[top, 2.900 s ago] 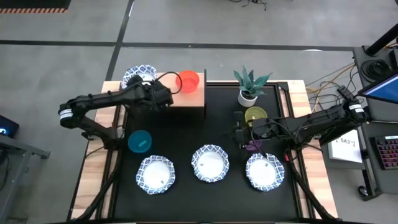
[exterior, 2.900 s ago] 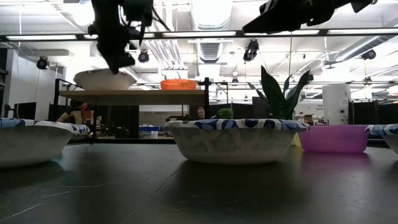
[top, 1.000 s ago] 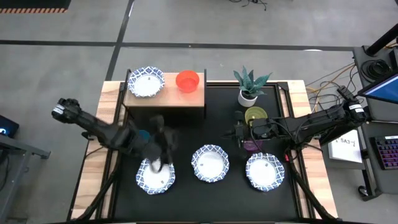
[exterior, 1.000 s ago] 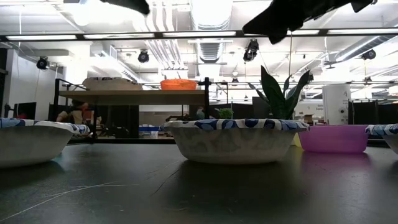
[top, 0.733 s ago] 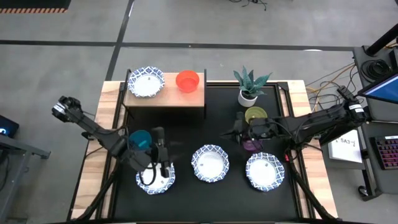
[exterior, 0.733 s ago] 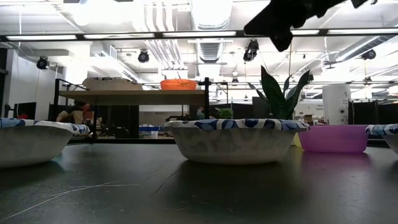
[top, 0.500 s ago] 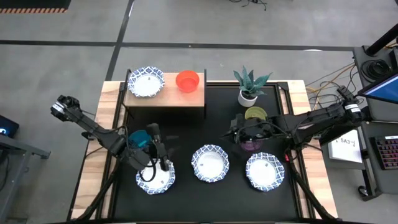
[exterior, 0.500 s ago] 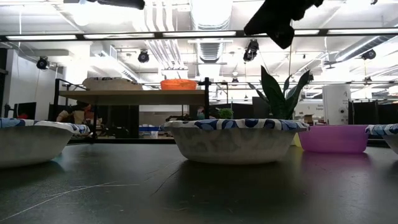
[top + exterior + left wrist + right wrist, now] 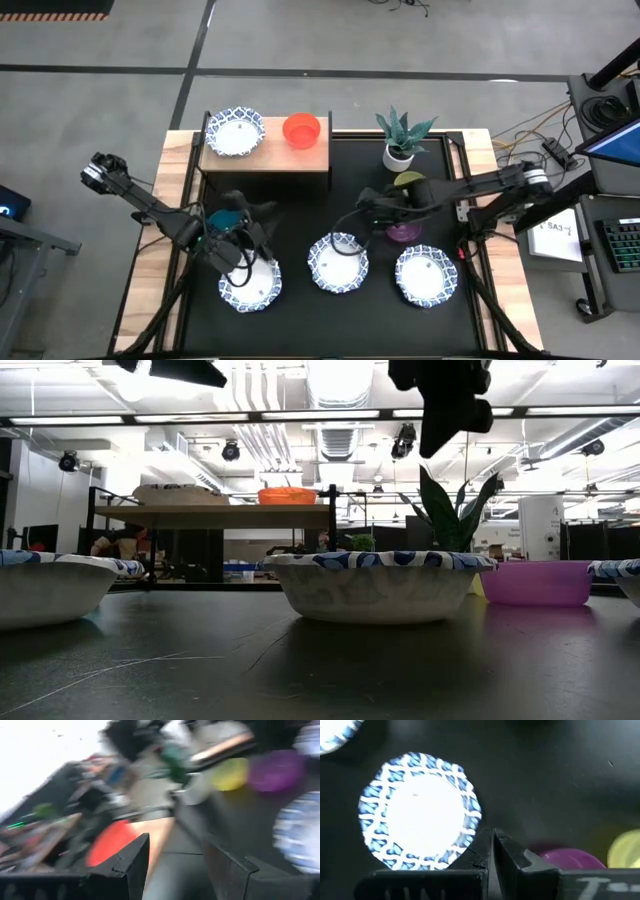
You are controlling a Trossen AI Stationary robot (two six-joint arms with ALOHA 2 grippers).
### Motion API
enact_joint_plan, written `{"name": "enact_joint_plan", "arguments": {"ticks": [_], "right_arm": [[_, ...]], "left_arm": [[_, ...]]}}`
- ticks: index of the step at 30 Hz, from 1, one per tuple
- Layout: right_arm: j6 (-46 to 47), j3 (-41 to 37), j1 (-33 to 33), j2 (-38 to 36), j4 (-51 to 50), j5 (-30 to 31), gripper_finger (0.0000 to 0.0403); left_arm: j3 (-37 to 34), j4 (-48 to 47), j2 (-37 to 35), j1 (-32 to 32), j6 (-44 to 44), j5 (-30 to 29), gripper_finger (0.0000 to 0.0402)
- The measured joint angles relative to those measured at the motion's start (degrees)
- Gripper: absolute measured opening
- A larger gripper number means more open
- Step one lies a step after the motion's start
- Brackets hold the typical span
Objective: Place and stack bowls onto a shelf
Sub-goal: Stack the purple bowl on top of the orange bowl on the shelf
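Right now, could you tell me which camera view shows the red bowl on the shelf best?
The high view: the red bowl shows whole on the shelf, beside a patterned bowl. The low view shows only its side; the left wrist view, a red blur; the right wrist view, nothing.

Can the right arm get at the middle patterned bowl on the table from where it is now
Probably yes. The right gripper, shut, hangs just above and beside the middle patterned bowl, and nothing lies between them. The purple bowl sits off to the side, out of the way. It would need to open first.
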Motion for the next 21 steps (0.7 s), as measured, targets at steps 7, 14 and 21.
{"name": "enact_joint_plan", "arguments": {"ticks": [7,14,21], "right_arm": [[3.0,3.4,0.0,3.1,-5.5,-0.2,0.0015],[5.5,2.9,-0.2,3.1,-8.7,-1.5,0.0076],[7.9,1.5,-0.3,3.1,-10.4,-2.2,0.0147]], "left_arm": [[0.0,-1.7,-1.4,-0.2,-0.7,27.4,0.0164],[-0.7,-2.1,-3.3,-0.5,-1.4,28.0,0.0164],[-7.7,2.3,-8.6,-1.0,-1.3,28.1,0.0164]]}}
